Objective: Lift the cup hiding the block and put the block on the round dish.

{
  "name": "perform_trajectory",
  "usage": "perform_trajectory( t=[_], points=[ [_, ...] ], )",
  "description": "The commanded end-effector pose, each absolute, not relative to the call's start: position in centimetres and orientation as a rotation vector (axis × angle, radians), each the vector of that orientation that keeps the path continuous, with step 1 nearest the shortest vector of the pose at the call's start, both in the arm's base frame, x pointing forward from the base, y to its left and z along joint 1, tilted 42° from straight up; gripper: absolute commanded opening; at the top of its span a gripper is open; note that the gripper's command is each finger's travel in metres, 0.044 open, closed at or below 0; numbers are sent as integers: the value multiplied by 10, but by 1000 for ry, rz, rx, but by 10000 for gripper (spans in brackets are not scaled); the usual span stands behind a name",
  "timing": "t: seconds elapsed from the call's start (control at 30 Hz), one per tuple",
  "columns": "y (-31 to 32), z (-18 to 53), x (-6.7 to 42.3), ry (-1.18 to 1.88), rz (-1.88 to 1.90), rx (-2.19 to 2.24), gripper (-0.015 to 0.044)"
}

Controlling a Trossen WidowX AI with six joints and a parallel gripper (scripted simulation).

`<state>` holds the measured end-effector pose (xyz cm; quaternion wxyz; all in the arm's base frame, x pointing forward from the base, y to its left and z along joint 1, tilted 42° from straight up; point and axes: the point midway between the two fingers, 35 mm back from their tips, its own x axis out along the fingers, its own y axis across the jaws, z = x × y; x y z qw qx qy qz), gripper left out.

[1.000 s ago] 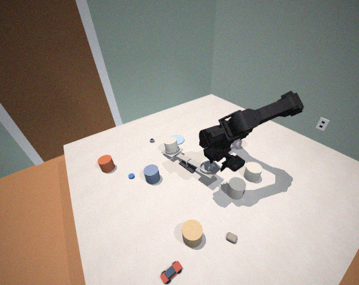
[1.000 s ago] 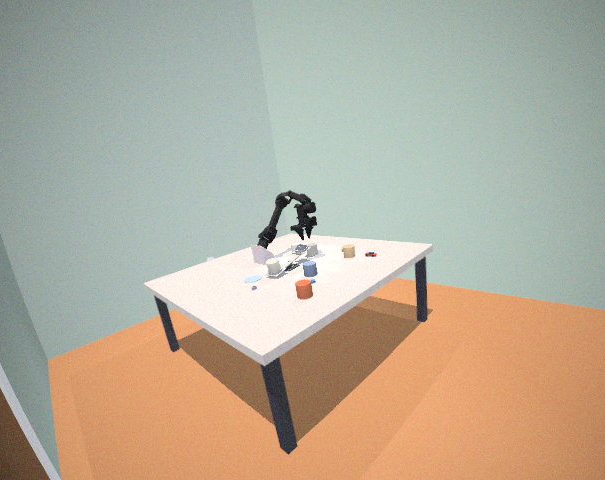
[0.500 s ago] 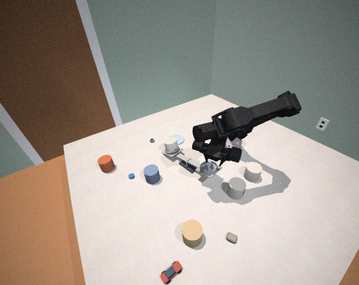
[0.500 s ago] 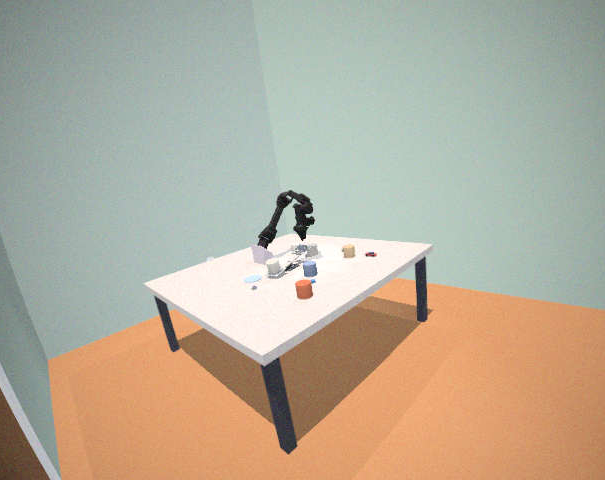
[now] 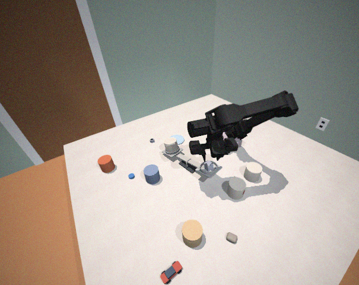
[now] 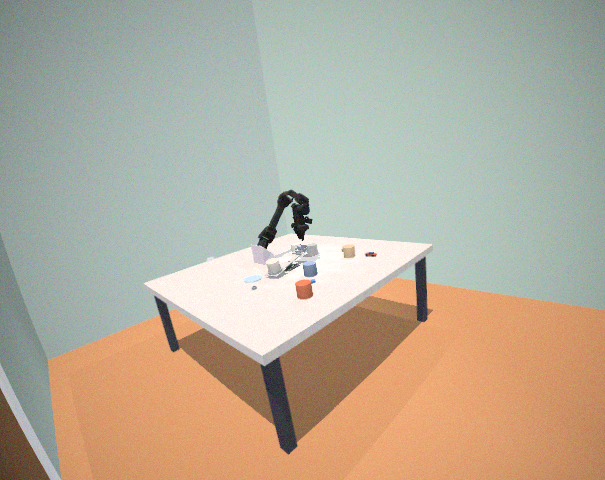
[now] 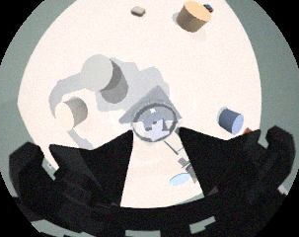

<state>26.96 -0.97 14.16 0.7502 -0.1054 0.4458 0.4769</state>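
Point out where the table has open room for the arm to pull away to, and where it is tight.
Open: the broad stretch between the blue cylinder, tan cylinder and table's near-left edge, and the right side beyond the two pale cylinders. Tight: around the balance, where the open gripper hangs over the exposed block, with the remaining cup and dish close behind.

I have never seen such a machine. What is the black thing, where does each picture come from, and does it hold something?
The black thing is a robot arm with a two-finger gripper. One camera looks down from above, one from across the room, one sits on the wrist. On the white table a small balance carries one cup on its far end; on the near end, a grey block lies uncovered. Behind is a pale blue dish. The gripper hangs open above the block, holding nothing.
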Motion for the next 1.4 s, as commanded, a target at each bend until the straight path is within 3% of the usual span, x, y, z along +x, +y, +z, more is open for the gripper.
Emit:
perform_trajectory(
  t=[0.0,0.3,1.37],
  points=[
    [-13,139,269,914,1110,-313,260],
    [-21,135,266,747,1260,-529,260],
    [11,98,273,741,1263,-533,260]
  ],
)
